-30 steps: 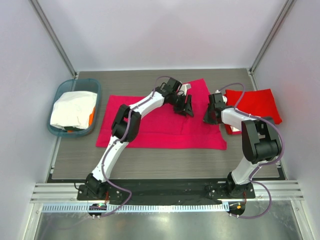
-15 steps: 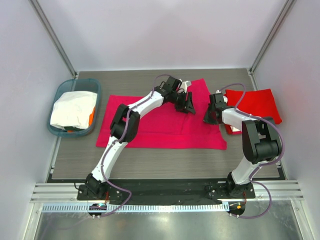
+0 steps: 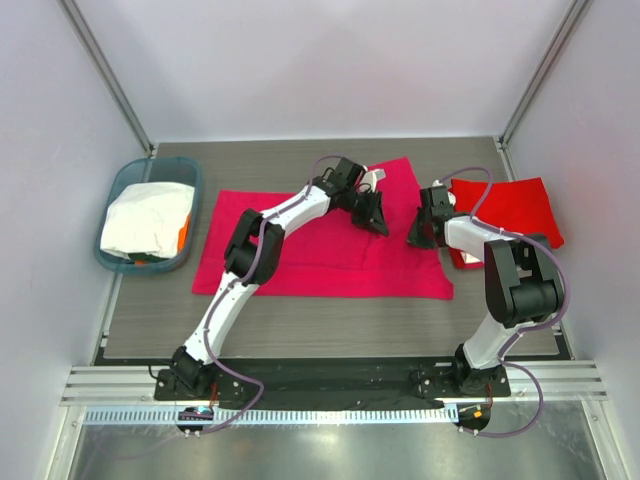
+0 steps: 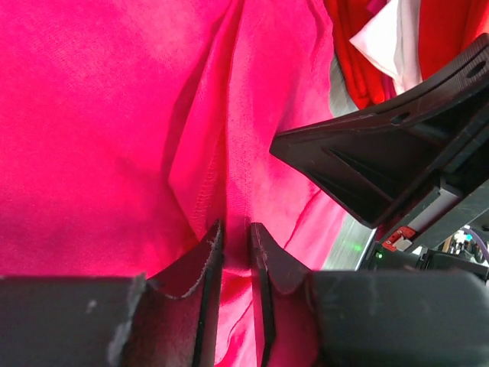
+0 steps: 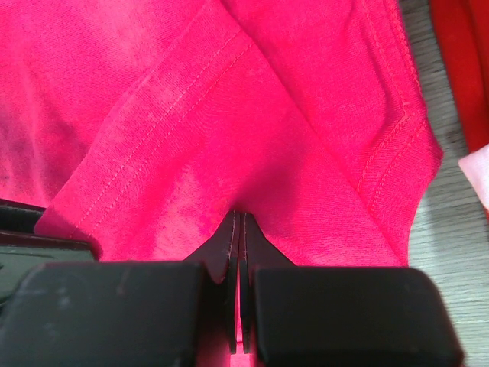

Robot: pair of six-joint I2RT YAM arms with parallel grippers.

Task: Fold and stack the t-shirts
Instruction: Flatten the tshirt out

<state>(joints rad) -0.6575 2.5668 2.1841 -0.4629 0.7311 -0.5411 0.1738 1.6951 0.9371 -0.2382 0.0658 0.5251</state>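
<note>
While the pink t-shirt lies spread on the table, the left pincer squeezes a fold of it, and the right pincer is clamped on its right edge, near the red t-shirt.

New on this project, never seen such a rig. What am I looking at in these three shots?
Two robot arms are bolted at the near edge of a table, each ending in a two-finger gripper. The wide picture comes from a fixed camera above and behind them; the two close-ups come from a camera on each wrist, so the black shapes at the bottom are that arm's own fingers. A magenta-pink t-shirt lies spread mid-table, a folded red t-shirt to its right, a teal basket with white cloth at the left. The left gripper pinches a raised fold of the pink shirt. The right gripper is shut at that shirt's right edge, seemingly pinching it.
</note>
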